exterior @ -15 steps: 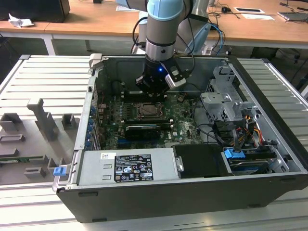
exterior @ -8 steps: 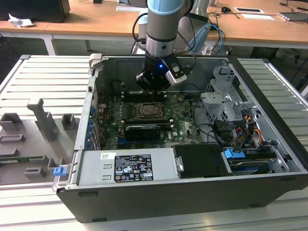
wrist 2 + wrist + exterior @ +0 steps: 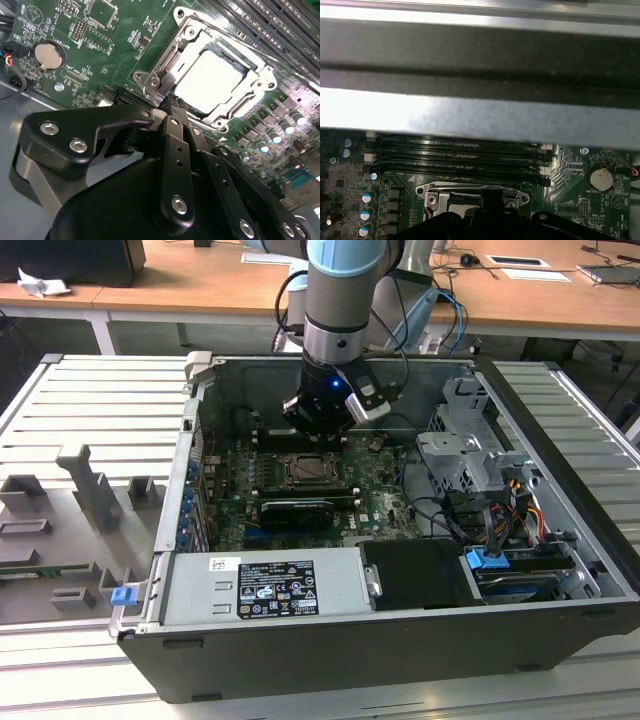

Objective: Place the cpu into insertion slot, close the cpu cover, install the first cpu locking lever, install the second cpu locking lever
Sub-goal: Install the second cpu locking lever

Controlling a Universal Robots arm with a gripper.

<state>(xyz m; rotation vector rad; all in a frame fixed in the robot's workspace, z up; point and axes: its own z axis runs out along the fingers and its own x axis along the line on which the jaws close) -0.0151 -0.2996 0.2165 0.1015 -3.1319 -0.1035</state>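
Note:
The cpu (image 3: 207, 82) lies flat in the insertion slot (image 3: 318, 472) on the green board, its pale metal face showing. The silver cpu cover (image 3: 252, 75) is down around it, framing the chip in its window. My gripper (image 3: 172, 102) hangs just over the socket's edge with its black fingers (image 3: 175, 135) together, shut and empty, the tips beside a metal latch piece (image 3: 152, 82) at the frame's corner. In the exterior view the gripper (image 3: 322, 435) sits low inside the open case, right above the socket. The first wrist view shows the socket frame (image 3: 470, 192) behind the gripper body (image 3: 490, 220).
Long black memory slots (image 3: 460, 155) run beside the socket. A coin battery (image 3: 49, 55) sits on the board. The power supply (image 3: 265, 585), drive cage (image 3: 465, 455) and cables (image 3: 490, 520) crowd the case. A grey fixture (image 3: 90, 490) stands outside, at the exterior view's left.

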